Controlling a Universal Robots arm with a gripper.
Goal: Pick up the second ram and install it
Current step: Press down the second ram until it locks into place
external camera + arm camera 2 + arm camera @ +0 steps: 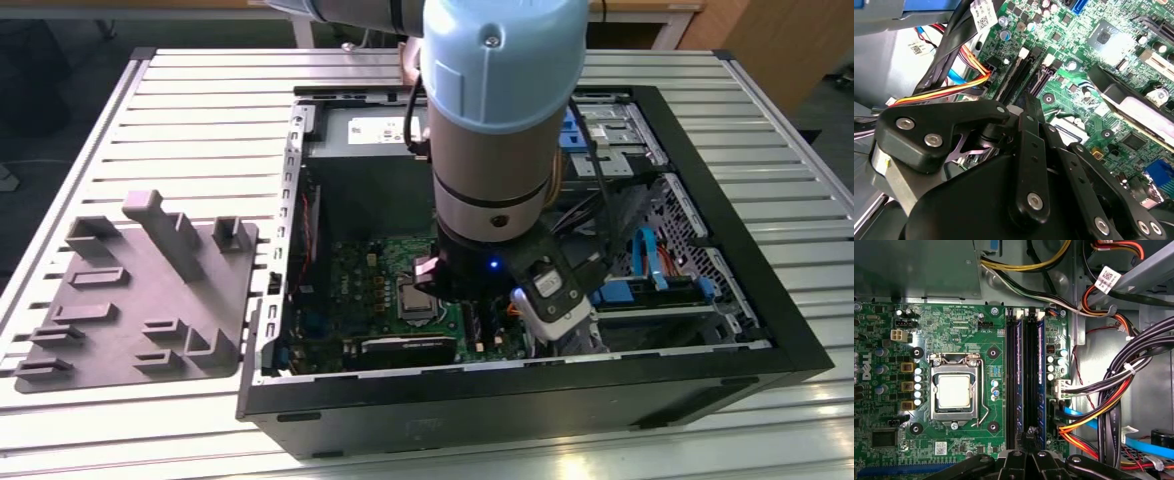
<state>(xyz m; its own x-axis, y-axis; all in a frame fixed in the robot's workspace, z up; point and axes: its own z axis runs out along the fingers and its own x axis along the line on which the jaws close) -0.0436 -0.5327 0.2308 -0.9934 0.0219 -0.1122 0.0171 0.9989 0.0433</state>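
Pincer (pixel 1026 460): inside case (pixel 747 340), over sockets (pixel 1026 385); shut on nothing.
Ram: whereabouts cannot tell; fixture (pixel 140 290) on surface (pixel 214 110) looks vacated.
Handling: likely light, stiff, fragile; hold by edges.

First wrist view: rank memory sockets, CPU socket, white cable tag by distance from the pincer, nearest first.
1. Memory sockets: directly ahead of the pincer.
2. CPU socket: beside the sockets, mid-board.
3. White cable tag: off the board, on the cables.
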